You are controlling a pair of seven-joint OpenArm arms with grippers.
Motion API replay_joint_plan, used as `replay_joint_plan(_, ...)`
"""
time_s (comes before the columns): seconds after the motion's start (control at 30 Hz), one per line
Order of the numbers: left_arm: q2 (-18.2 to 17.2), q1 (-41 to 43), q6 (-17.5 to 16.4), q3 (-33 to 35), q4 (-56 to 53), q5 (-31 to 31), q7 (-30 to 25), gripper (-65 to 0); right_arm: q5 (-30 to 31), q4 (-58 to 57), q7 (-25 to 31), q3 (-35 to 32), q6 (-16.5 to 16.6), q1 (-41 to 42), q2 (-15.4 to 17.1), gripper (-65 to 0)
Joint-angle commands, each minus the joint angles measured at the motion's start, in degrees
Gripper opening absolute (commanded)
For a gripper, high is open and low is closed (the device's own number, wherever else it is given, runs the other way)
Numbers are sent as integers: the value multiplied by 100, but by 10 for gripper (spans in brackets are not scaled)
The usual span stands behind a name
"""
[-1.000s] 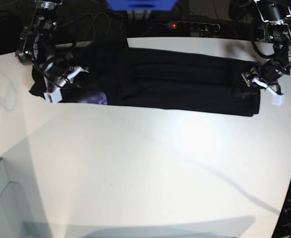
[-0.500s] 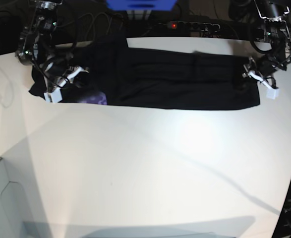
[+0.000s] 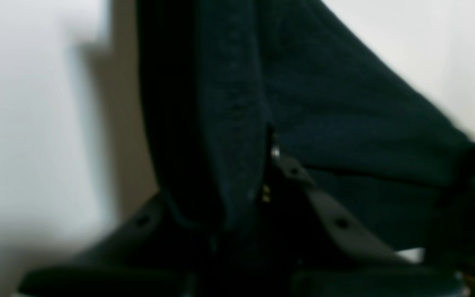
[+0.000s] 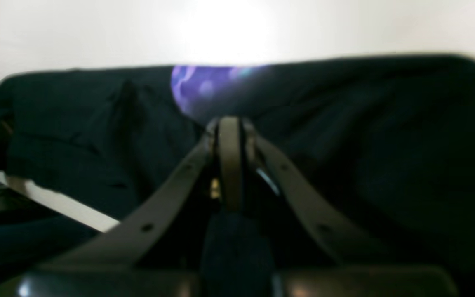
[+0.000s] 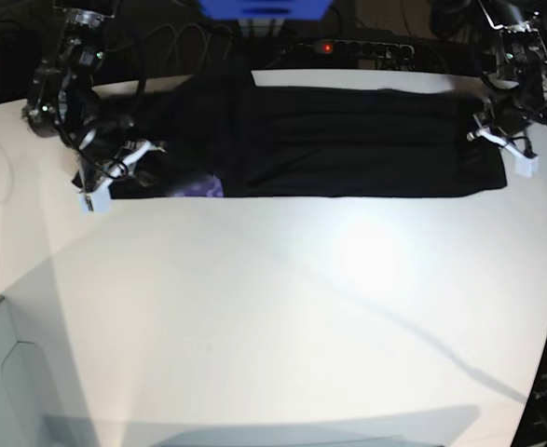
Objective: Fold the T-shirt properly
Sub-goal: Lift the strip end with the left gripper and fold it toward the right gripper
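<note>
At the upper left of the base view the right gripper [image 5: 115,172] is clamped on the T-shirt [image 5: 348,140], beside a patch of purple print [image 5: 203,189]. The black shirt stretches as a long band across the top of the white table [image 5: 273,317]. At the upper right the left gripper [image 5: 497,140] is clamped on its other end.

The black T-shirt [image 5: 348,140] lies stretched in a long narrow band across the table's far side, a purple patch showing near one end.

White table [image 5: 273,317], black T-shirt [image 5: 348,140] stretched across
</note>
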Motion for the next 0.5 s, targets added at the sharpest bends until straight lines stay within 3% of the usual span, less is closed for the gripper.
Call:
replay_joint_plan(0.0, -85, 119, -25, -58, 276, -59, 42, -649, 117, 197, 99, 22, -24, 64, 52, -650)
replay_joint_plan(0.27, 496, 515, -25, -5, 2544, 28, 103, -649, 117, 337, 152, 92, -24, 29, 61, -650)
replay_joint_plan(0.47, 680, 444, 37, 856, 3291, 160, 402, -649, 117, 337, 143, 576, -24, 11, 26, -650)
